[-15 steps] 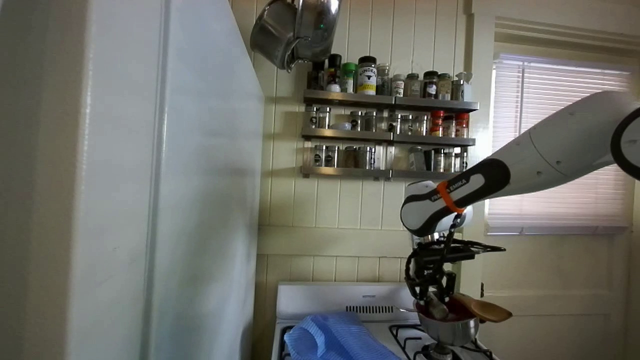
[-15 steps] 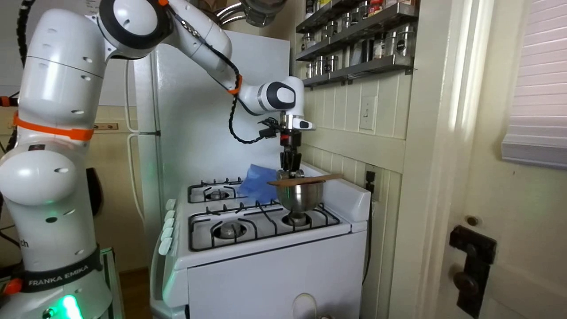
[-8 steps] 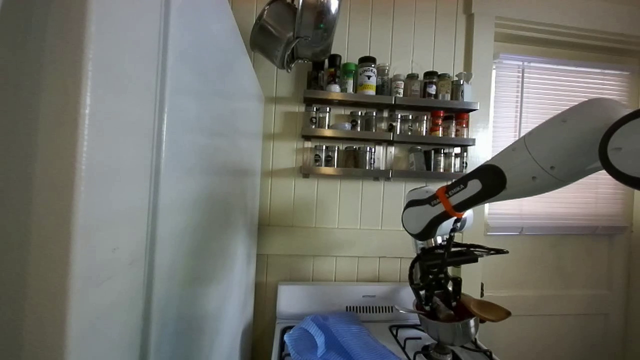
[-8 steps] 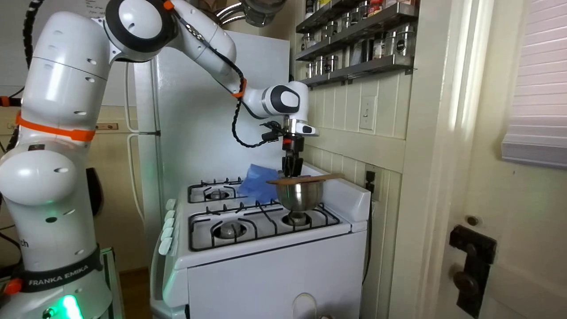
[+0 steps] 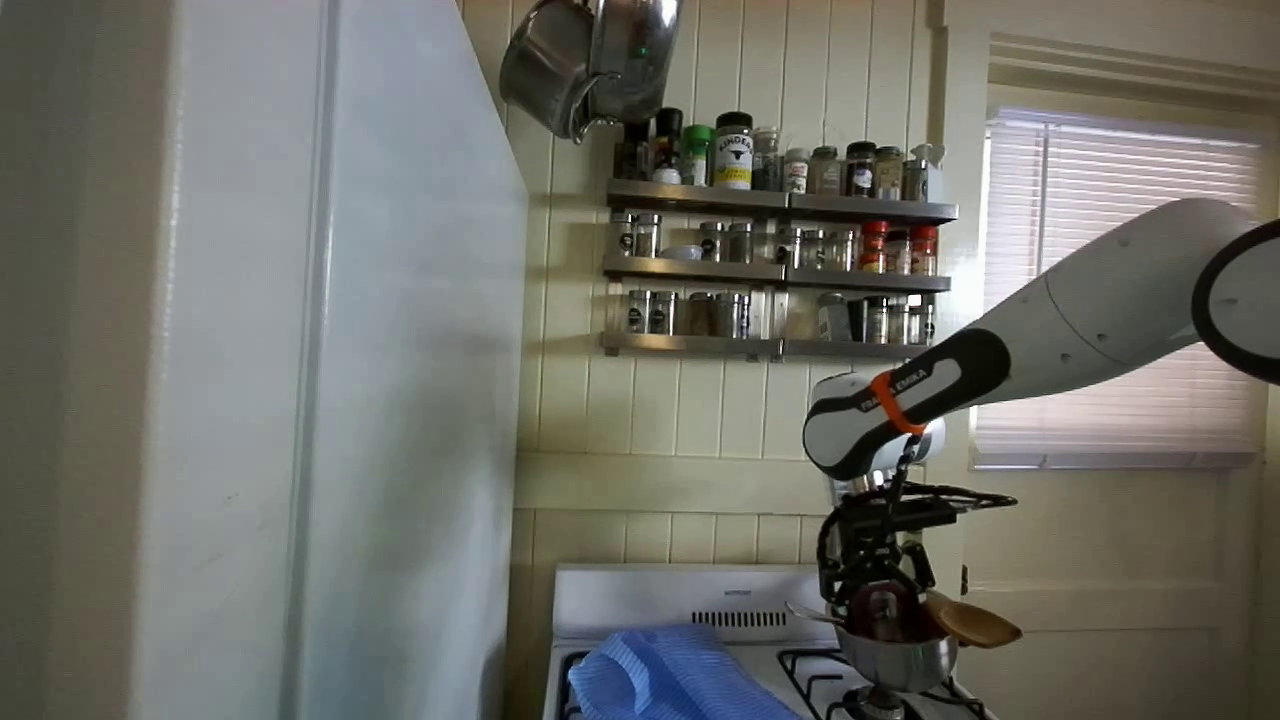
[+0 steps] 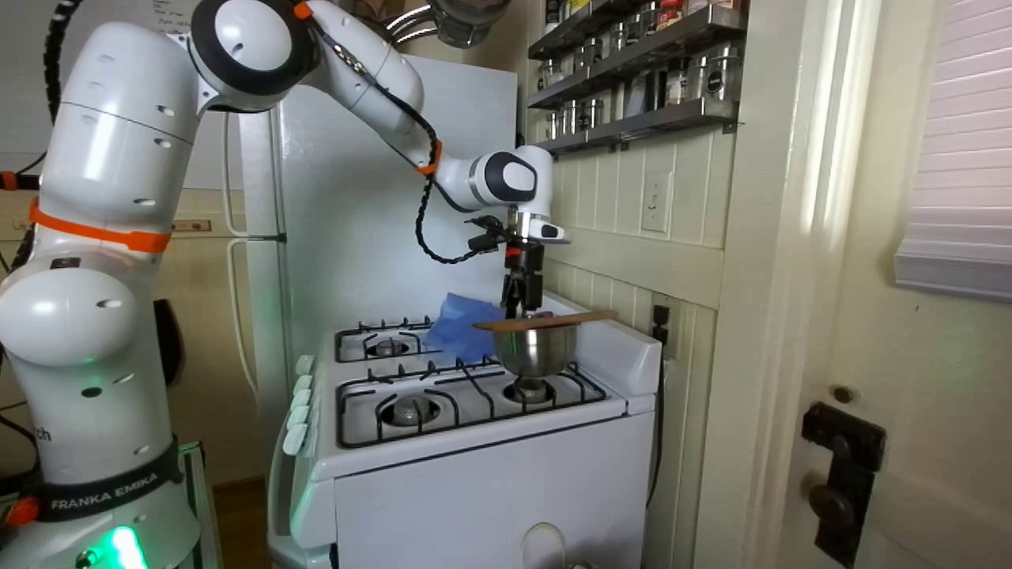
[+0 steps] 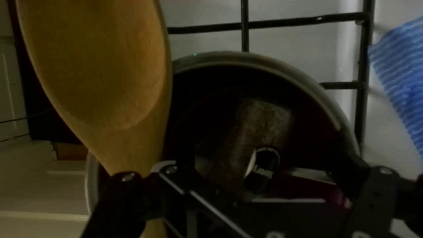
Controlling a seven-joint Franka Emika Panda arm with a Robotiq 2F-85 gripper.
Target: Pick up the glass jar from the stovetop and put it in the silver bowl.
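Note:
Inside the silver bowl [image 7: 284, 67] the glass jar [image 7: 261, 122] lies tilted, with brown contents and a dark label, in the wrist view. My gripper [image 7: 264, 157] stands open around its near end, fingers wide apart on both sides. Whether a finger still touches the glass I cannot tell; that end is dark. In an exterior view the gripper [image 5: 882, 605] points down into the bowl [image 5: 900, 665]. The bowl [image 6: 538, 352] rests on a back burner of the white stovetop [image 6: 474, 407], and its wall hides the jar there.
A wooden spoon [image 7: 99, 82] lies across the bowl's rim, beside the gripper. A thin metal handle [image 5: 815, 612] sticks out over the rim. Dark red material shows inside the bowl. A blue cloth [image 6: 466, 328] lies on the stove, with the white back panel [image 6: 609, 348] behind the bowl.
The arm has shifted a little over the bowl. My jaws have spread apart from around the jar, which now lies loose and lower in the bowl.

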